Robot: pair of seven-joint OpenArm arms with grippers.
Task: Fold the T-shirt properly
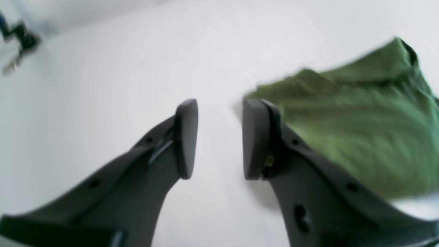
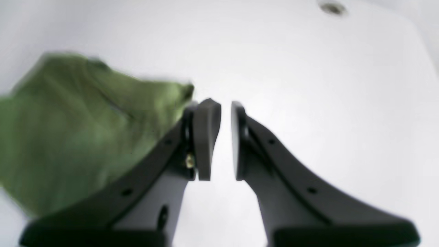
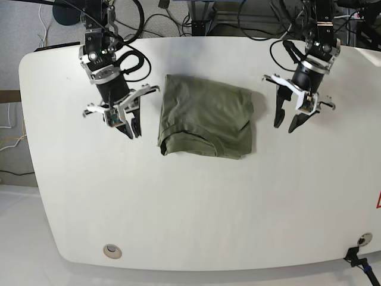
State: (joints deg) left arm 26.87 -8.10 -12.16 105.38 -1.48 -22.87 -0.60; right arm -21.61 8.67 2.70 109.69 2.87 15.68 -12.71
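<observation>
The olive-green T-shirt [image 3: 205,116] lies folded into a rough rectangle on the middle of the white table, with wrinkles and a thick edge at the front. My left gripper [image 3: 284,127] hovers just off its side, on the right of the base view. In the left wrist view the left gripper [image 1: 220,113] stands open over bare table, the T-shirt [image 1: 360,116] beside one finger. My right gripper [image 3: 133,133] hangs off the opposite side. The right gripper [image 2: 223,109] shows a narrow gap with nothing in it, the T-shirt [image 2: 75,130] next to it. Neither gripper touches the cloth.
The white table [image 3: 190,208] has rounded corners and a round metal grommet [image 3: 111,251] near its front left. Cables and stands [image 3: 196,18] crowd the back edge. A small black clamp [image 3: 357,256] sits at the front right corner.
</observation>
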